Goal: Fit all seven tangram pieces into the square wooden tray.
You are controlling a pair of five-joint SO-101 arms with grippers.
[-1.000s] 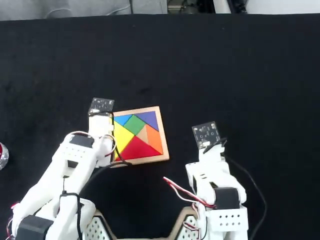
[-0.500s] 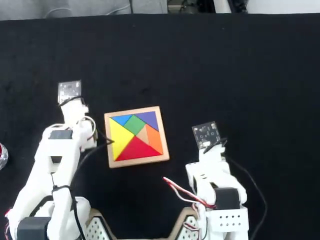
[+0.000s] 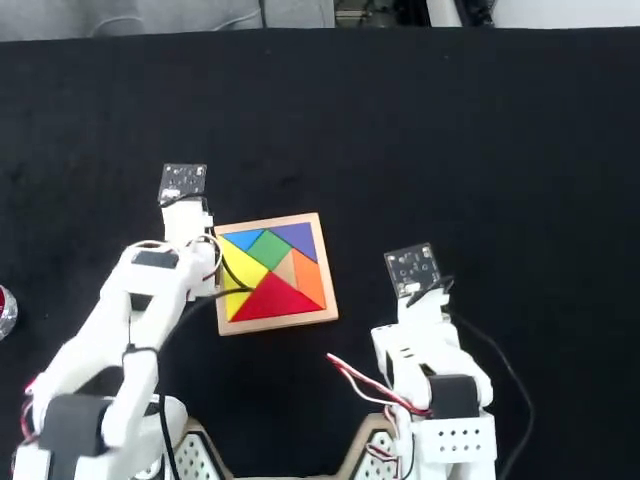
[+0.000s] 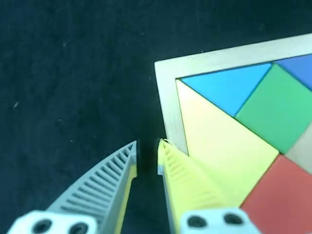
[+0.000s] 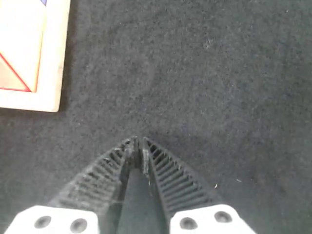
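Note:
The square wooden tray (image 3: pixel 276 322) lies left of the table's middle, packed with coloured pieces: yellow (image 3: pixel 236 272), red (image 3: pixel 272 298), blue (image 3: pixel 243 240), green (image 3: pixel 268 249), purple (image 3: pixel 298 236), orange (image 3: pixel 311 279) and tan (image 3: pixel 290 268). My left gripper (image 4: pixel 147 144) hovers at the tray's left rim (image 4: pixel 168 97), near the corner with the blue triangle (image 4: pixel 229 85). Its fingers are a narrow gap apart and hold nothing. My right gripper (image 5: pixel 136 142) is shut and empty over bare cloth, right of the tray's corner (image 5: pixel 53 68).
Black cloth covers the whole table (image 3: pixel 450 130). A small red object (image 3: pixel 5 310) sits at the far left edge. The left arm (image 3: pixel 150 290) stands beside the tray, the right arm (image 3: pixel 425 340) at the front right with loose cables (image 3: pixel 350 375).
The left arm swung out to the left away from the tray, then came back toward the tray's left rim. The right arm and the tray have not moved.

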